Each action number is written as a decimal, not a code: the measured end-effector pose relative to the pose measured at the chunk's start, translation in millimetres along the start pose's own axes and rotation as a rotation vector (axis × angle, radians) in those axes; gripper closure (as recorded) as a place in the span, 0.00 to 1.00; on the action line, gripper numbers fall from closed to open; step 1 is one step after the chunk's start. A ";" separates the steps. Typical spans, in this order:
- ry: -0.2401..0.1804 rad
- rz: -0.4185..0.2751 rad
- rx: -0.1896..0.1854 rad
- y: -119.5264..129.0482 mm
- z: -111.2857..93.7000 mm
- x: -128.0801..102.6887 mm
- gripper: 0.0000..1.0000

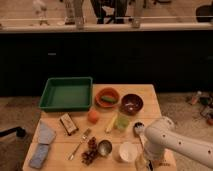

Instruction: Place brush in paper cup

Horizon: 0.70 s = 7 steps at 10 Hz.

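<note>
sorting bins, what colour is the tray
tray is green, camera view; gripper low beside paper cup

Dim room — dark cabinet wall (125, 60), pale counter (165, 26); speckled floor (20, 107)

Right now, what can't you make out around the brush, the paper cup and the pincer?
The pincer: camera view, low beside the paper cup; the white arm covers most of it, and the bottom edge cuts it off.
The brush: camera view, head shows; the arm hides the handle's lower end.
Contact between pincer and brush: hidden by the arm.
</note>
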 end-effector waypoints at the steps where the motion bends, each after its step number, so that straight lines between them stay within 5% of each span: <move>1: 0.000 0.000 -0.002 0.7 -0.3 -0.2 0.38; 7: -0.006 0.011 0.006 2.0 -7.5 -2.0 0.96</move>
